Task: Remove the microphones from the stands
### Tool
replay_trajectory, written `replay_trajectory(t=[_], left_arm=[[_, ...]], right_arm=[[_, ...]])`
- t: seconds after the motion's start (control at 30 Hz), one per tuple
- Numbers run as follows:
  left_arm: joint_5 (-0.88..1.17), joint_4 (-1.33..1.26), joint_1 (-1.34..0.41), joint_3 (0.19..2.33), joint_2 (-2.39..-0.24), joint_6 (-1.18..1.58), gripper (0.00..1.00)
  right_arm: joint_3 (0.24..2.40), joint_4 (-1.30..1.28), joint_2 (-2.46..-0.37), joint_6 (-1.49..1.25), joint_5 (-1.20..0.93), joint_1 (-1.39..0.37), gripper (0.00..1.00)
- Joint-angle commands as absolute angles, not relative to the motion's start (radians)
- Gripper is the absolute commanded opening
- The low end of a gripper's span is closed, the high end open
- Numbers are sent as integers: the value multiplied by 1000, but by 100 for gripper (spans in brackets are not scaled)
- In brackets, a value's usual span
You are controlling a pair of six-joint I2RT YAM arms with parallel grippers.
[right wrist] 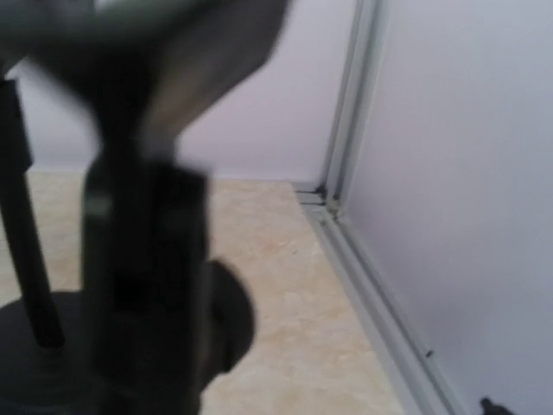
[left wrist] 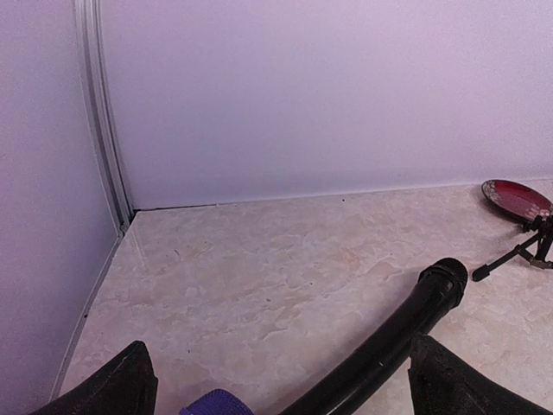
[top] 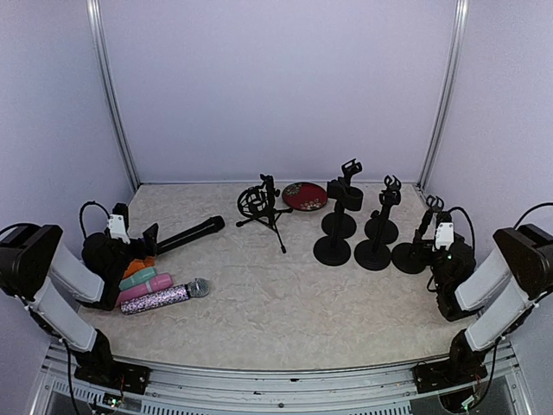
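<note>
Pointing far and right, the black microphone [top: 188,233] sits at the left of the table [top: 259,298], below the spread fingers [left wrist: 117,385] of the left hand [top: 149,242]. Coloured microphones [top: 160,294] lie just nearer. A tripod stand [top: 262,206], a red dish [top: 304,195] and black stands [top: 373,251] stand to the right. The right hand [top: 432,238] is at the rightmost stand; its grip is open.

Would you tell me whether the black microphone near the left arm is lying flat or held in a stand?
Lying flat: the microphone rests lengthwise on the table, with no stand under it.
</note>
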State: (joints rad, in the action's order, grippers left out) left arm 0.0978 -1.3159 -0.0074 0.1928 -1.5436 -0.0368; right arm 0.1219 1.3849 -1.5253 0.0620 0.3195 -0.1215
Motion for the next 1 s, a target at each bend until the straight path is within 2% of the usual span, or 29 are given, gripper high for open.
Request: replay_trajectory(t=[0.0,0.17,0.5,0.6,0.97], left_arm=[[111,-1298,19,235,-1549,-2,99],[113,-1309,19,235,-1554,0,99],[112,-1306,18,235,-1554,0,99],[112,-1305,19,235,-1554,0,99],[111,-1302,18,240,-1556,0,99]], right_arm=[[106,1616,-1605,98,197,-102,100],[155,1494,-1589,89,170,-96,100],[191,1426,-1592,61,178,-76,100],[223,1343,-1581,17,106,-25,100],[219,1355,-1583,18,103,-24,100]])
